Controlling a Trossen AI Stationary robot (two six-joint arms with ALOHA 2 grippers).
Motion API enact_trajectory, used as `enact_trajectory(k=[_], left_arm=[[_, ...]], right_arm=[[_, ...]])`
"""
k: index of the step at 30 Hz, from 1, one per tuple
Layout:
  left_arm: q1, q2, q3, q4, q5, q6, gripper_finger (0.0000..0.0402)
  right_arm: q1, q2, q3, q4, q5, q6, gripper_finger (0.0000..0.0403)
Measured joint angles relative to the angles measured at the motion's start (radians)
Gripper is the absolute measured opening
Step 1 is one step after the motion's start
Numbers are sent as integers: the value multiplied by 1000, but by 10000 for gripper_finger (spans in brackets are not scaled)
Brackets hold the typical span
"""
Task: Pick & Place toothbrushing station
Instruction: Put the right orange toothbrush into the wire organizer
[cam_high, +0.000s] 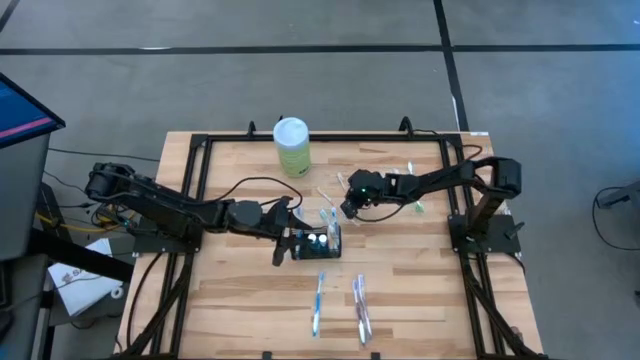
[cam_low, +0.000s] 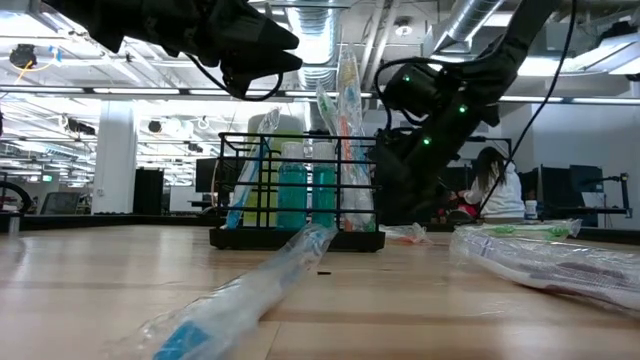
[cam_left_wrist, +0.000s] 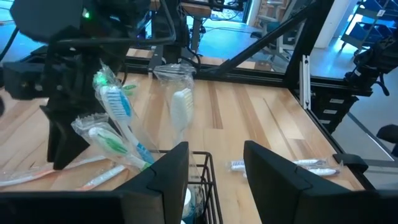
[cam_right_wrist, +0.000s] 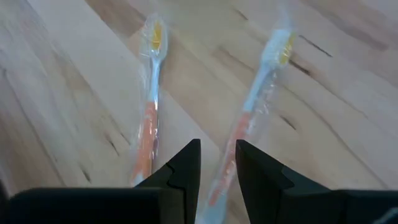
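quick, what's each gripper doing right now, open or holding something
Left gripper: fingers open, empty, above the rim of the small black wire-mesh caddy.
Right gripper: fingers slightly apart, holding nothing, above two orange wrapped toothbrushes lying on the wooden table.

Black mesh toothbrushing station (cam_high: 317, 244), upright mid-table

left end effector (cam_left_wrist: 214, 177) open over caddy (cam_left_wrist: 198, 186) w/ wrapped toothbrushes (cam_left_wrist: 115, 121).

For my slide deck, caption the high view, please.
Left gripper at the black wire-mesh caddy; right gripper hovers over wrapped toothbrushes beside it.
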Motion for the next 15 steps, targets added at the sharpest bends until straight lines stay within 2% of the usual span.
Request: enact_trajectory(k=[15], left_arm=[[0, 0, 0, 1, 1, 0, 150]], right_arm=[[-5, 18, 21, -12, 9, -11, 93]])
